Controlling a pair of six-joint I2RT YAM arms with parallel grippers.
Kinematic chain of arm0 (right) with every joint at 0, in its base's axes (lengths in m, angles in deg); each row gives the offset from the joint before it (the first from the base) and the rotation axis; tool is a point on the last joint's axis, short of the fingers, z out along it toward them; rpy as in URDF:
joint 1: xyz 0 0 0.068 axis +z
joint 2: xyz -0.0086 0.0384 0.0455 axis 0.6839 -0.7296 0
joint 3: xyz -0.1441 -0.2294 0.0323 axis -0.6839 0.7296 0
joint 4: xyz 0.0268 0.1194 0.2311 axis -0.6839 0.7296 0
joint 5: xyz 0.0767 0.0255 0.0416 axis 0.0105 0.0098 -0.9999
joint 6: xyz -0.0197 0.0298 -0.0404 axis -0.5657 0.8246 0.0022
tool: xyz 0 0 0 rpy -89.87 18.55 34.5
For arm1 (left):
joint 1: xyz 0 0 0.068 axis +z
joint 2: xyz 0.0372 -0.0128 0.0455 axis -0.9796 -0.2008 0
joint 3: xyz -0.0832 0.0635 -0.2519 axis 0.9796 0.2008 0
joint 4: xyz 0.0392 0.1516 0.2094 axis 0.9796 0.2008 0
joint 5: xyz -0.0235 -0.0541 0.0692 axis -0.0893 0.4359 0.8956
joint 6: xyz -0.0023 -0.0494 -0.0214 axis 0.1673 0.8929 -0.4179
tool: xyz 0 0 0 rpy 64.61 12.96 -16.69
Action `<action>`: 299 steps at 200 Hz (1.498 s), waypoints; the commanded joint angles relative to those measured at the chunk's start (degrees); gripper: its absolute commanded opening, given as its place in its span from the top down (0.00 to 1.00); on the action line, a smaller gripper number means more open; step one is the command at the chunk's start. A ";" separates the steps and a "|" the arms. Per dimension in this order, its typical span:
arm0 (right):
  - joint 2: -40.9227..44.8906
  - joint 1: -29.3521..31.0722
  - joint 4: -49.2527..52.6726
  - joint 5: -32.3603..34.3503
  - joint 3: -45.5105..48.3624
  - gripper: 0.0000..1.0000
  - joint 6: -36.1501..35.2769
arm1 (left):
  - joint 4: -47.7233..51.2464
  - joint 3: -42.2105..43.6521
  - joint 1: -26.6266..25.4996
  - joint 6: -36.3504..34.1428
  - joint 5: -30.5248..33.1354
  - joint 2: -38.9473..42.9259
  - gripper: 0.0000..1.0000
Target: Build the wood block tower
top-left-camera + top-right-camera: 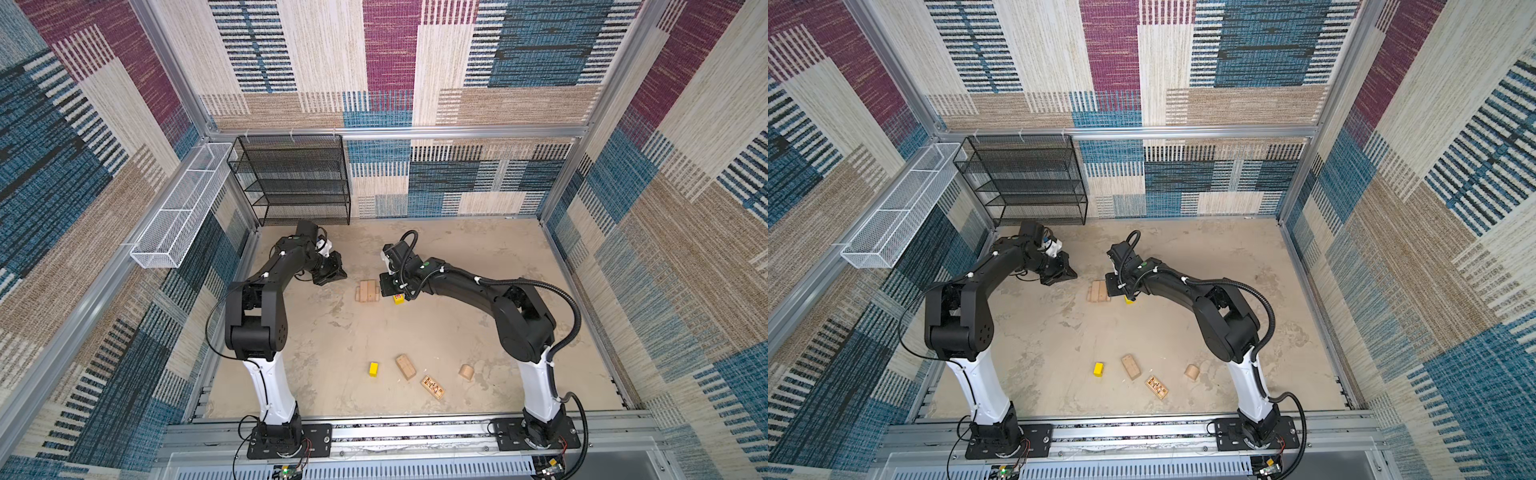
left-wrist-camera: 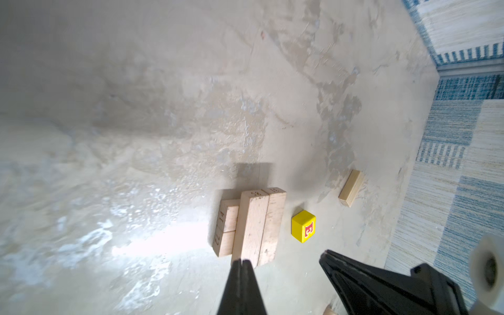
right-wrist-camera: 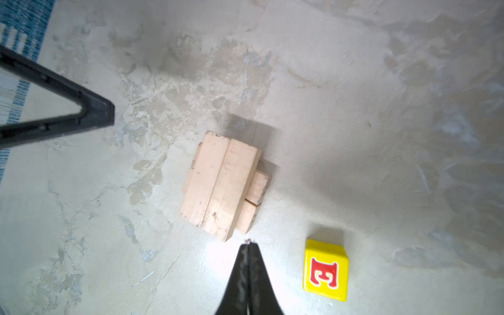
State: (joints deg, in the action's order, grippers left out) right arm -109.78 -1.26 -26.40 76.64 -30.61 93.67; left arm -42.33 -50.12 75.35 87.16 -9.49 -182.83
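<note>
Ahead of the right gripper [image 3: 247, 246], closed empty like the left gripper [image 2: 241, 263], lower blocks [image 3: 259, 186] of the tower [image 3: 221, 182] are half hidden on mottled tabletop [image 3: 354, 109].

This was a robot test cell in a lab. A left arm [image 1: 257, 316] and a right arm [image 1: 523, 320] stood bolted to a metal rail [image 1: 415, 432] along the front edge. Aluminium posts [image 1: 172, 70] framed the box, patterned carpet-like panels [image 1: 390, 50] covered its walls, and a bare circuit board [image 1: 286, 471] with loose wires sat below the rail.
</note>
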 commanded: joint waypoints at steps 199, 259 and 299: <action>27.94 10.93 4.42 7.89 26.27 0.07 -3.14 | 6.30 22.65 -8.27 -12.61 19.20 44.30 0.73; 32.12 14.15 8.50 4.13 31.83 0.26 1.81 | 6.43 28.84 -8.27 -12.86 18.85 47.52 0.71; 31.01 15.79 10.39 3.53 32.96 0.35 4.58 | 4.89 32.38 -8.27 -13.64 16.92 47.49 0.71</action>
State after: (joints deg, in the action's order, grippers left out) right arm -78.15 13.80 -17.25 81.25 2.11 95.20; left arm -36.74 -18.97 67.04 75.29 9.04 -135.21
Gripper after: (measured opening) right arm 0.668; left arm 0.290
